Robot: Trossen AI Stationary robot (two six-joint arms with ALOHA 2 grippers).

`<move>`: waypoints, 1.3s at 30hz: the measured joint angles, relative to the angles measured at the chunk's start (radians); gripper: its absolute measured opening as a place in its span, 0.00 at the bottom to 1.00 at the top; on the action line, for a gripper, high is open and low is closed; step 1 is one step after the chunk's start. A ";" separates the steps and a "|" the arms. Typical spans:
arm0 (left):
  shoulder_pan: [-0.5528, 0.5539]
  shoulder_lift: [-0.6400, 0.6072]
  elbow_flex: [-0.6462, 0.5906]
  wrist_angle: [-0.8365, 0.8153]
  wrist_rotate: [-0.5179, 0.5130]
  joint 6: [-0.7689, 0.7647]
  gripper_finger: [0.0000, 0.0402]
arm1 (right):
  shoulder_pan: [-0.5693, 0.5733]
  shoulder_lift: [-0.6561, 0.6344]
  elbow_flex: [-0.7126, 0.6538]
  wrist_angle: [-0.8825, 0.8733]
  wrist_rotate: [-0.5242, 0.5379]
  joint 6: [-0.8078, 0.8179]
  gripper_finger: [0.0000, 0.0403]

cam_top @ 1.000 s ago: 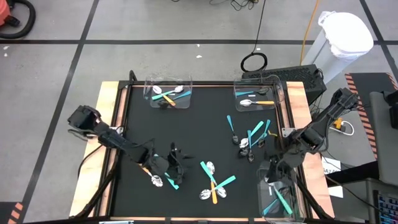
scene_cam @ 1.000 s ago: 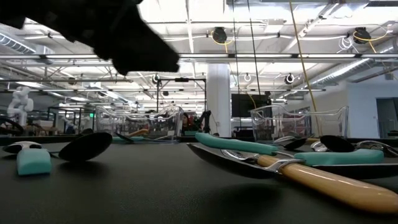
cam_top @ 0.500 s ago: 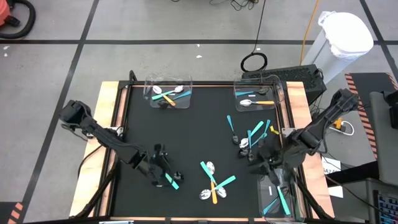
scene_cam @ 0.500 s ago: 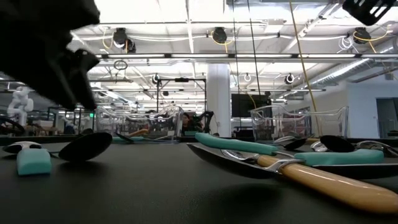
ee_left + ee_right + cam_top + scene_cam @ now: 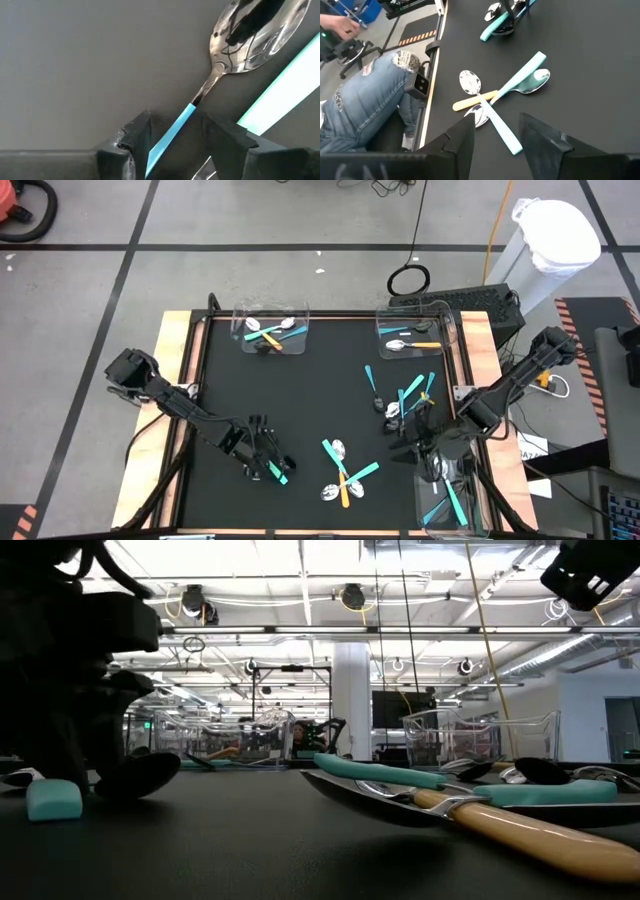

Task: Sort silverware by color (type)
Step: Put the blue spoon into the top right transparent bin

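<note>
My left gripper (image 5: 268, 463) is open and low over the table's near left part. In the left wrist view its fingers stand on either side of a teal-handled spoon's handle (image 5: 175, 131), whose silver bowl (image 5: 255, 35) lies flat on the mat; a second teal handle (image 5: 285, 85) lies beside it. My right gripper (image 5: 412, 442) is open and hovers by the near right bin (image 5: 470, 515), facing a crossed cluster of one orange (image 5: 475, 101) and two teal spoons (image 5: 522, 77). More spoons are heaped at the right middle (image 5: 400, 402).
Two clear bins stand at the far edge, one (image 5: 270, 330) with teal and orange spoons, one (image 5: 412, 338) with an orange spoon. The near right bin holds teal spoons. A person in jeans (image 5: 375, 95) sits past the table's edge.
My left gripper has come down to the mat over the near left spoons and now straddles a teal handle. My right gripper has moved from above the near right bin toward the table's left, a little out over the mat.
</note>
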 joint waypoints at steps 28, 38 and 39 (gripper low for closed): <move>0.235 -0.170 0.002 -0.025 -0.221 -0.033 0.00 | -0.063 0.207 0.000 0.015 0.340 0.168 0.37; 0.716 -0.345 0.047 -0.072 -0.173 0.327 0.00 | -0.112 0.205 0.000 0.013 0.339 0.100 0.37; 0.765 -0.346 0.063 -0.071 -0.161 0.373 0.00 | -0.118 0.205 0.000 0.010 0.339 0.093 0.37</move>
